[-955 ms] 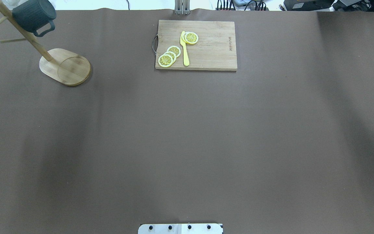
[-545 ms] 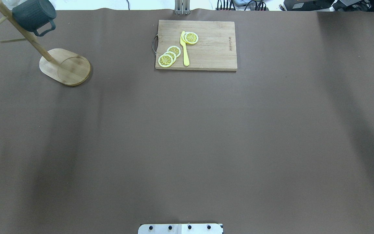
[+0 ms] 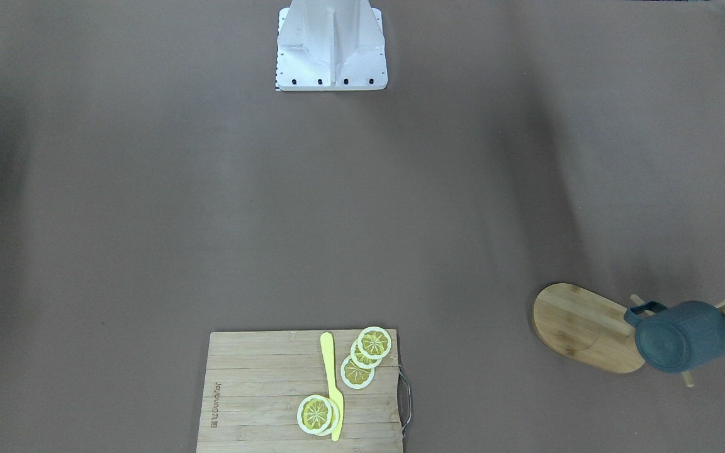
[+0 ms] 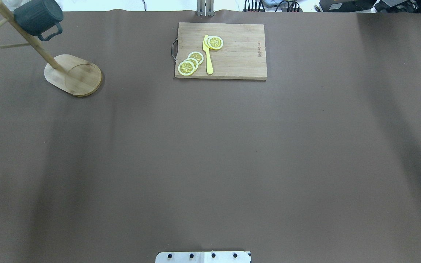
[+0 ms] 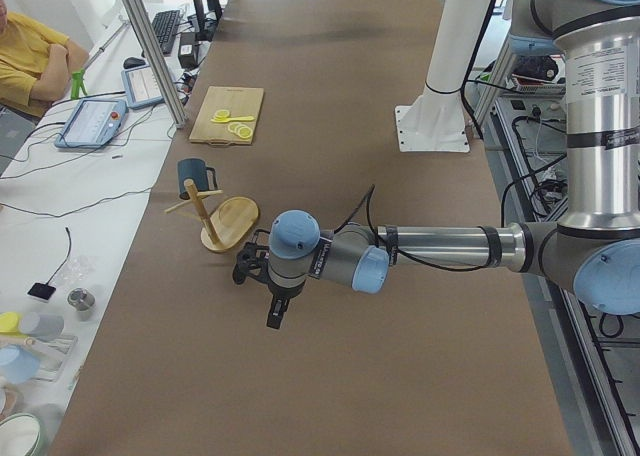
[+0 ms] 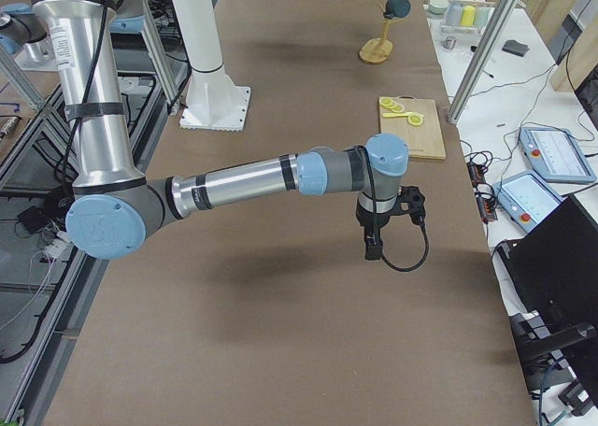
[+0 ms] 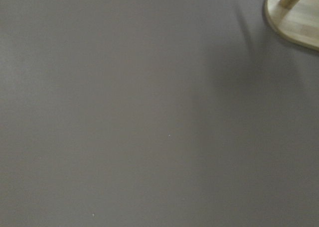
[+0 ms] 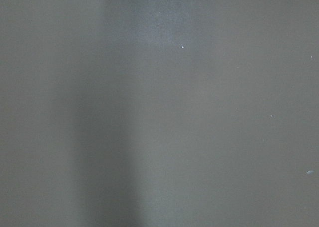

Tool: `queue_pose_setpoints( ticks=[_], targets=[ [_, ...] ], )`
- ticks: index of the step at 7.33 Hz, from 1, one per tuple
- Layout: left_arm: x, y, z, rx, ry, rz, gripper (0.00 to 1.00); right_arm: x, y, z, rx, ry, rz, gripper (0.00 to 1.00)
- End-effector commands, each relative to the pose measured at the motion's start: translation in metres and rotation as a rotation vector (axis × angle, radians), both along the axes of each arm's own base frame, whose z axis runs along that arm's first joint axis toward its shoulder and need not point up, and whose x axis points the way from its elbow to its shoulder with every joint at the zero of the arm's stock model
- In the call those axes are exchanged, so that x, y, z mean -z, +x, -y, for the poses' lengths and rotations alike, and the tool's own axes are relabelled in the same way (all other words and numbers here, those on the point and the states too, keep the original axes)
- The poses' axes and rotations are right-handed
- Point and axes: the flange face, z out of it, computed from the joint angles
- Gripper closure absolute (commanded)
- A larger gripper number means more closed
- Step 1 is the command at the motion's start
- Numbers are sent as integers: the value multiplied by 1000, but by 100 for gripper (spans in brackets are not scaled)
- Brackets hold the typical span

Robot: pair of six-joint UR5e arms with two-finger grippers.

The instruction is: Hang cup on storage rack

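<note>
One cup point(image 3: 683, 336) hung on storage rack point(image 3: 573, 324) at bench point(image 4: 210, 164) corner, handle beside post. Judged rigid, glazed, slippery, breakable, fairly heavy; best gripped across rim wall. Jaws' state cannot be told for left gripper point(image 5: 274, 319) or right gripper point(image 6: 372, 250)

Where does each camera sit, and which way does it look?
Front-facing: across the brown table, steeply down; white robot pedestal at top.
Overhead: above the table near the robot, down; only the pedestal's edge.
Left side: table end; near left arm and left hand.
Right side: opposite end; near right arm and right hand.
Left wrist: downward; light bamboo mug tree's oval base, no fingers.
Right wrist: downward; only table surface.
Shared: front-facing and overhead both show the dark teal mug hanging on the tree.
</note>
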Motion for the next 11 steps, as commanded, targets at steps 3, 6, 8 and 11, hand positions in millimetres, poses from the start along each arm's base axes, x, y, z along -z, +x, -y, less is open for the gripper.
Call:
queue_pose_setpoints(
  ticks=[3,6,8,11],
  targets=[
    [34,-4,19,-30,-176,9,2,-9,3,-7,17,4,-4,0],
    [23,-1,16,-29,-195,6,2,-9,3,-7,17,4,-4,0],
    [40,0,36,-24,-170,6,2,-8,3,-7,16,4,-2,0],
    [39,3,41,-28,-178,10,2,-6,3,-7,16,10,-2,0]
  ],
)
